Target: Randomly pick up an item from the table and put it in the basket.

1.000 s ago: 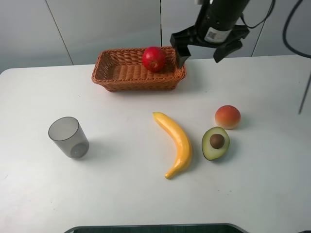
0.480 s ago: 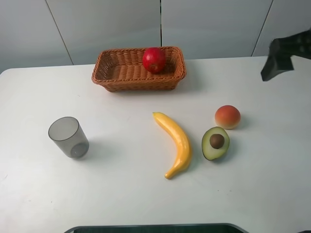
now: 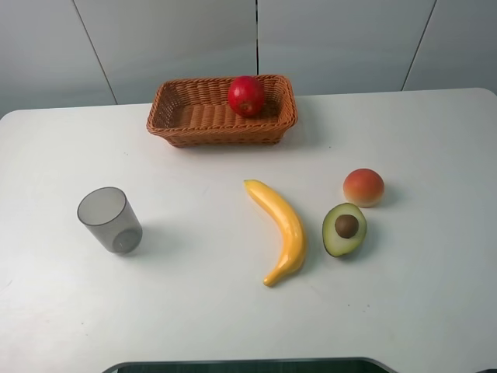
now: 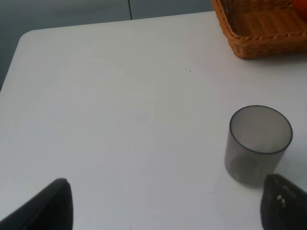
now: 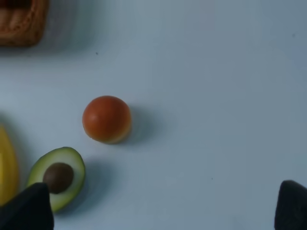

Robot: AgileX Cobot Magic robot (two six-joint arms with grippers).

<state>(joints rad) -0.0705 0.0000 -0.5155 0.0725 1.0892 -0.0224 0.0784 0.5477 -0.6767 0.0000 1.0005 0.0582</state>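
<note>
The red apple (image 3: 246, 95) lies inside the wicker basket (image 3: 167, 128) at its right end, at the back of the white table (image 3: 194, 311). Neither arm shows in the exterior high view. In the left wrist view my left gripper (image 4: 168, 211) is open and empty above the table, with the basket's corner (image 4: 264, 28) beyond it. In the right wrist view my right gripper (image 5: 158, 211) is open and empty above the table's right side, and a corner of the basket (image 5: 21, 24) shows.
A grey translucent cup (image 3: 109, 219) stands at the left, near the left gripper (image 4: 259, 143). A banana (image 3: 281, 229), a halved avocado (image 3: 344, 228) and a small orange-red fruit (image 3: 363, 186) lie right of centre. The right wrist view shows the fruit (image 5: 106, 119) and the avocado (image 5: 57, 177).
My right arm has drawn back from beside the basket, moved right and left the exterior high view. The apple stays in the basket.
</note>
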